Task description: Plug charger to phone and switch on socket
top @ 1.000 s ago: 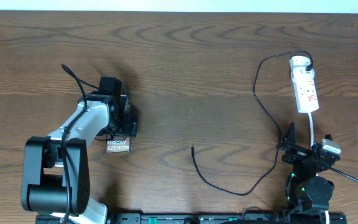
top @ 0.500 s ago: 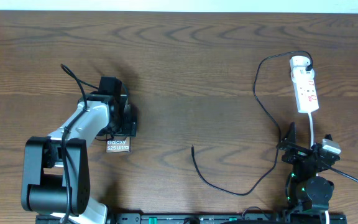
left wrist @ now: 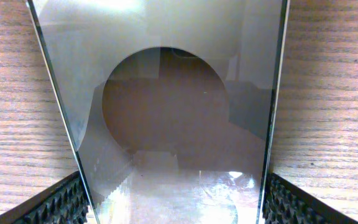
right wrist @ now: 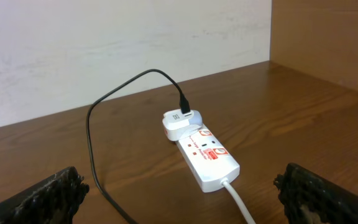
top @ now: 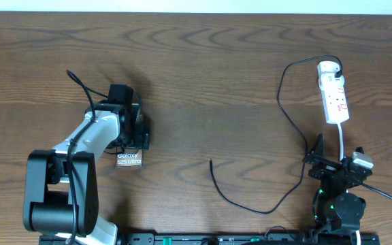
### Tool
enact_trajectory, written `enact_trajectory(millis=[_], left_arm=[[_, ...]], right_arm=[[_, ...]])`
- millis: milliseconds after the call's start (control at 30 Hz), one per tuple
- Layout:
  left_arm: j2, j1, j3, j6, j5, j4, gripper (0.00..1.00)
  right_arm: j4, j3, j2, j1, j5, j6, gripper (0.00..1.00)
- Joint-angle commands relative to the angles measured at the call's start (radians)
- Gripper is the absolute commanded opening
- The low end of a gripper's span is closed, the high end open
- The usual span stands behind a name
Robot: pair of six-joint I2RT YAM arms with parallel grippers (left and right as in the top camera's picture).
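The phone (top: pixel 129 159) lies flat at the left of the table, its "Galaxy S25 Ultra" end sticking out from under my left gripper (top: pixel 133 136). In the left wrist view its glossy face (left wrist: pixel 179 112) fills the space between the pads (left wrist: pixel 61 202), which press on both long edges; the left gripper (left wrist: pixel 173 205) is shut on it. The charger (top: pixel 240 204) runs from the socket (top: pixel 335 95) in a long loop, and its plug tip (top: pixel 211 162) lies loose mid-table. My right gripper (top: pixel 333 167) stands open before the socket (right wrist: pixel 207 155), touching nothing.
A white lead (top: pixel 344 139) runs from the socket's near end toward the right arm's base. The charger's black cable (right wrist: pixel 92 124) arcs up from the white adapter (right wrist: pixel 180 121) at the socket's far end. A pale wall borders the table's far edge.
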Motion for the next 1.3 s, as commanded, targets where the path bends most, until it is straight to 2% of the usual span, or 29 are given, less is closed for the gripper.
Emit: enact_trajectory(millis=[0, 1267], left_arm=[[0.017, 0.000, -0.035, -0.016, -0.008, -0.003, 0.85], [0.017, 0.000, -0.035, -0.015, 0.048, 0.001, 0.86]], right_arm=[[-0.005, -0.001, -0.005, 0.005, 0.008, 0.009, 0.99], [-0.005, -0.001, -0.005, 0.005, 0.008, 0.009, 0.99]])
